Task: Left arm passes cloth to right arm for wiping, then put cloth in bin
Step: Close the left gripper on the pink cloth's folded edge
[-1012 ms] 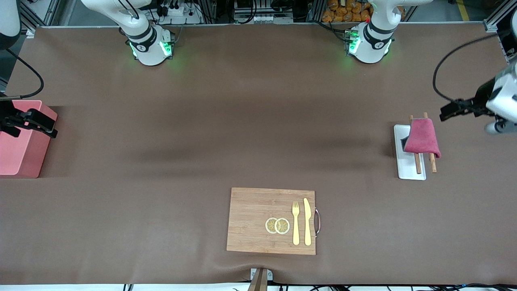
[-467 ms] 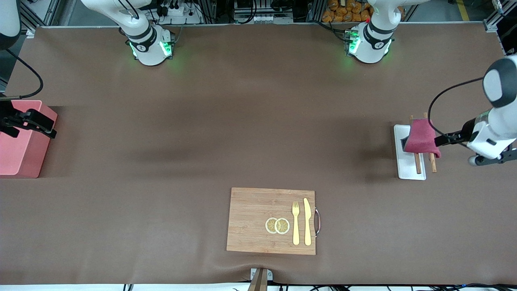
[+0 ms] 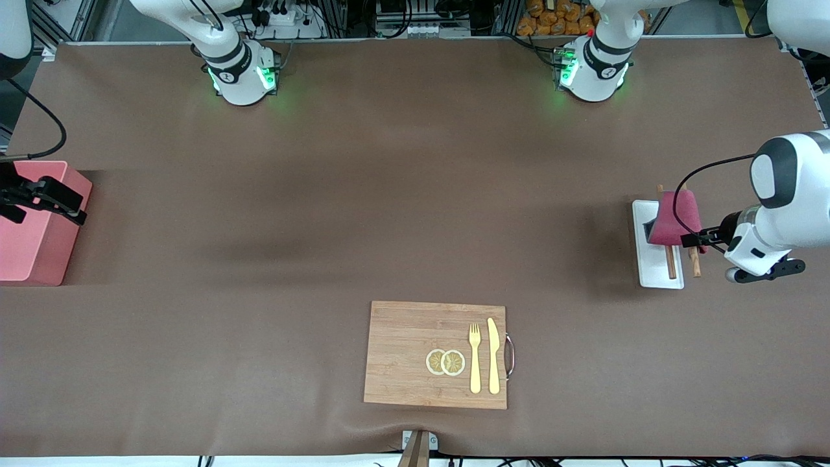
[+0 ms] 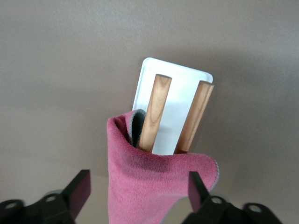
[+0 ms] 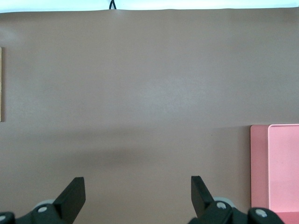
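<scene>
The left gripper (image 4: 138, 191), spread wide, straddles the cloth (image 3: 674, 219) draped over two sticks (image 4: 153, 112) on the tray (image 3: 655, 275). Closing now might pinch a stick too. The right gripper (image 5: 135, 191) waits open beside the bin (image 3: 29, 243).

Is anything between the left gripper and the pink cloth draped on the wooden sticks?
Nothing visible. The open left gripper already straddles the small magenta-pink fabric cloth, which hangs over two wooden sticks on the flat white tray. The right gripper waits over the pink rectangular plastic bin.
</scene>
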### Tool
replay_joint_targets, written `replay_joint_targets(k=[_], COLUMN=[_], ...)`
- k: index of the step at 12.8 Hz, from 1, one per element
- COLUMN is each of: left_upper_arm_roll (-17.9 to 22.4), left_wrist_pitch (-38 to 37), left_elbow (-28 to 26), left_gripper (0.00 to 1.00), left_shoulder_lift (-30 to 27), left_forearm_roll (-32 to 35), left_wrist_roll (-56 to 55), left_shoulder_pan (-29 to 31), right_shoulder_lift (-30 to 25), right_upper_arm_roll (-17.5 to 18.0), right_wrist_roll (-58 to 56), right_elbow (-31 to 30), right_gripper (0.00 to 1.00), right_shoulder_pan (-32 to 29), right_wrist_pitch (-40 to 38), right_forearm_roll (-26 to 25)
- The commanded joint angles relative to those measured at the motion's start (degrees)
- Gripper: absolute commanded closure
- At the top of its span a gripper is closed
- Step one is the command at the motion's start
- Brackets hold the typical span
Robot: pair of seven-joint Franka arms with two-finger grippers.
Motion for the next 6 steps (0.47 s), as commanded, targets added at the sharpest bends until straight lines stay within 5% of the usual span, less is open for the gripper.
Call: replay_joint_targets(k=[1,6], left_upper_arm_roll=[-0.7,-0.7], left_wrist_pitch=[0.2,0.1], left_elbow=[-1.2,-2.0], left_gripper=[0.21,0.33], left_shoulder_lift=[0.0,1.0], left_forearm_roll=[1.0,1.0], left_wrist_roll=[0.0,0.0], left_shoulder_pan=[0.7,0.7], right_shoulder_lift=[0.5,1.1], right_upper_arm_roll=[0.3,0.3], right_wrist_roll=[-0.1,-0.3], right_elbow=[0.5,0.1], right_gripper=[0.0,0.0], right_shoulder_pan=[-0.3,-0.2], right_wrist_pitch=[-0.3,-0.6], right_forearm_roll=[-0.7,-0.7])
